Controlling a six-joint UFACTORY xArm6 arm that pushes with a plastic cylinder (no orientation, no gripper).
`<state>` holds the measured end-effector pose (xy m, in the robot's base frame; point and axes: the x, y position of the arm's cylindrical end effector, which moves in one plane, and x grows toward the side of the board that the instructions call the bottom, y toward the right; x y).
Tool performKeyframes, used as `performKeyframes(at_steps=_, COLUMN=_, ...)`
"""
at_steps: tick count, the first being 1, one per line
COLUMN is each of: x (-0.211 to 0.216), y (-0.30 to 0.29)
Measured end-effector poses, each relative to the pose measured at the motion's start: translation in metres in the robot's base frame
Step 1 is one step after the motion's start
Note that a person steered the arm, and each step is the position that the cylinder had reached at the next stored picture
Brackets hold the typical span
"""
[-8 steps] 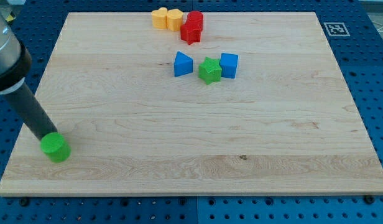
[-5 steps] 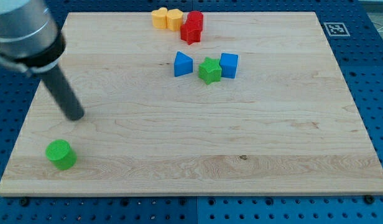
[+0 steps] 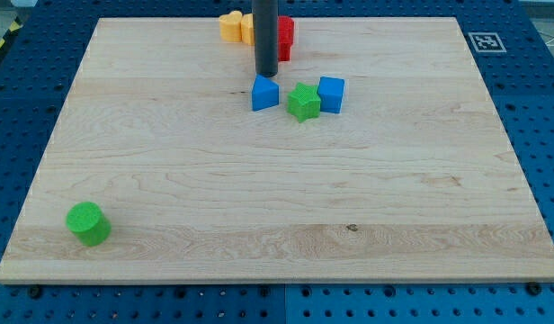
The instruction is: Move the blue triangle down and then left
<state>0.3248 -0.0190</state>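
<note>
Just behind the blue triangle [image 3: 264, 94] on the smooth wooden board [image 3: 277, 198], my tip [image 3: 266, 74] rests, fingerless.

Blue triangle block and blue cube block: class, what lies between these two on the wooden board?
In the camera view, the green star-shaped block sits between the blue triangle block and the blue cube block, touching the cube.

The rod [image 3: 265, 36] hides much of the red blocks [image 3: 284, 34], perhaps two.
</note>
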Motion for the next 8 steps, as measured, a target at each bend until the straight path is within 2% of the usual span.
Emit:
performKeyframes(at_steps=3, x=0.056, y=-0.028)
performKeyframes(at_steps=4, x=0.059, y=-0.013)
performKeyframes(at_steps=5, x=0.060, y=0.029)
performKeyframes(at_steps=6, x=0.080, y=0.033)
performKeyframes(at_steps=7, x=0.102, y=0.002)
performKeyframes(at_steps=8, x=0.098, y=-0.039)
